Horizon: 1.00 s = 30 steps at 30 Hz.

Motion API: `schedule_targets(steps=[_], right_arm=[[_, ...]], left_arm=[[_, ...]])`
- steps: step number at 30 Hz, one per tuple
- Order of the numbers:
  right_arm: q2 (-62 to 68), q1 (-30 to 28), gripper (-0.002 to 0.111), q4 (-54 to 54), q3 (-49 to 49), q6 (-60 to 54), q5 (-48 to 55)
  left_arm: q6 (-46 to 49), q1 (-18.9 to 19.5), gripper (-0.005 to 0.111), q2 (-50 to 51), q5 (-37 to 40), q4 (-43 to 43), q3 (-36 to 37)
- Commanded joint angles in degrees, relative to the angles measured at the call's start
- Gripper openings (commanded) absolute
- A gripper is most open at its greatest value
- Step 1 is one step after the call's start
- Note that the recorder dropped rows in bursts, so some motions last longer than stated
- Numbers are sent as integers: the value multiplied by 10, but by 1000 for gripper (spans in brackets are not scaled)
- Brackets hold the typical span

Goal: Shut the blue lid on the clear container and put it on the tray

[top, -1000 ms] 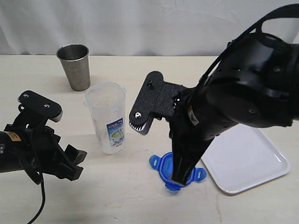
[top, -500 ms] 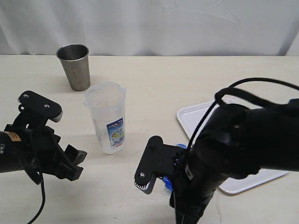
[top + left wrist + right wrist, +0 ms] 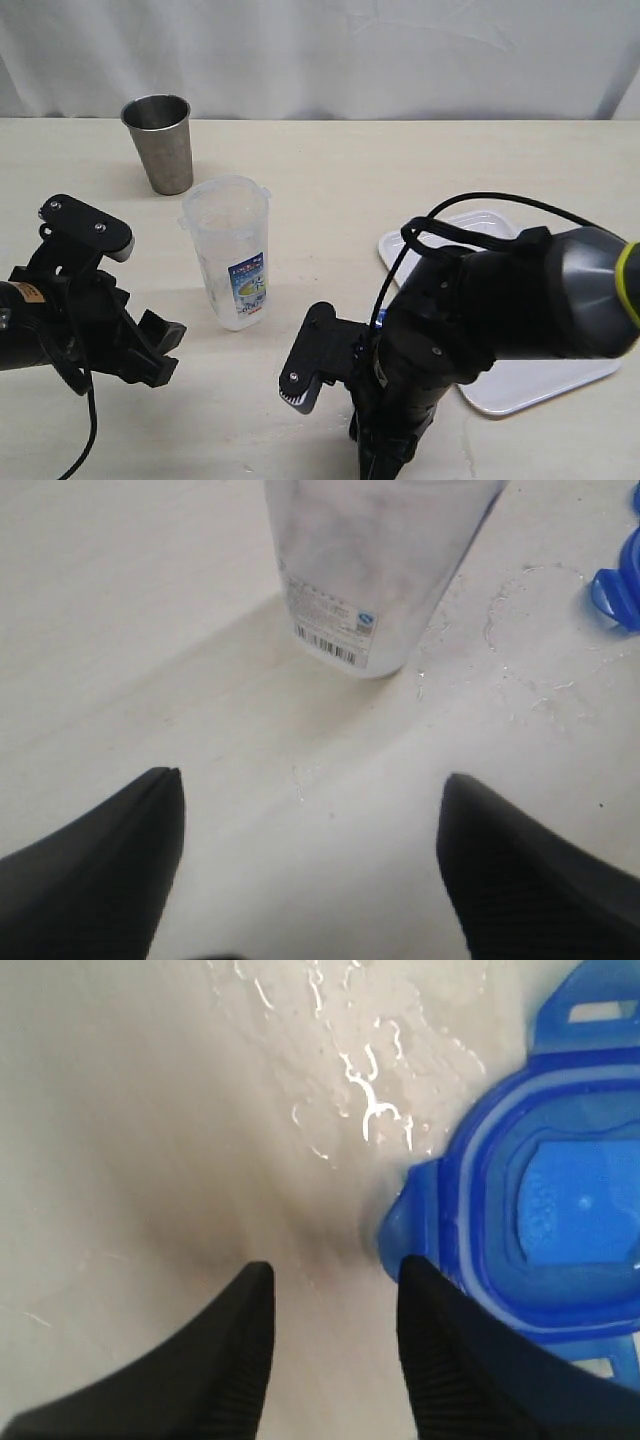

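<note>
As the blue lid (image 3: 540,1200) lay flat on the surface (image 3: 120,1110), lighter centre up, my right end effector (image 3: 335,1290) hovered low beside it, jaws apart and gripping nothing, one finger at the lid's corner. I judged the step to be picking up the lid; next I needed to shift so the jaws straddled its edge. The clear container (image 3: 228,250) stood upright, uncapped, my left end effector (image 3: 310,790) open before it; the tray (image 3: 535,385) lay to my right.

The lid (image 3: 560,1200) is blue, the tray (image 3: 545,387) white, the cup (image 3: 160,140) grey.
</note>
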Motion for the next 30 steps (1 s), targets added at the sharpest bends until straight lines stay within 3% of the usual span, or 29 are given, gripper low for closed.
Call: schedule_targets(steps=[1, 13, 23, 30], right_arm=[[15, -3, 39, -9, -2, 7, -15], [15, -3, 39, -107, -2, 99, -44], [17, -2, 4, -106, -2, 80, -44], [4, -2, 4, -107, -2, 75, -40]], left_arm=[[-3, 1, 67, -4, -3, -1, 2], [-3, 1, 67, -4, -3, -1, 2], [-3, 1, 67, -4, -3, -1, 2], [-3, 1, 67, -4, -3, -1, 2]])
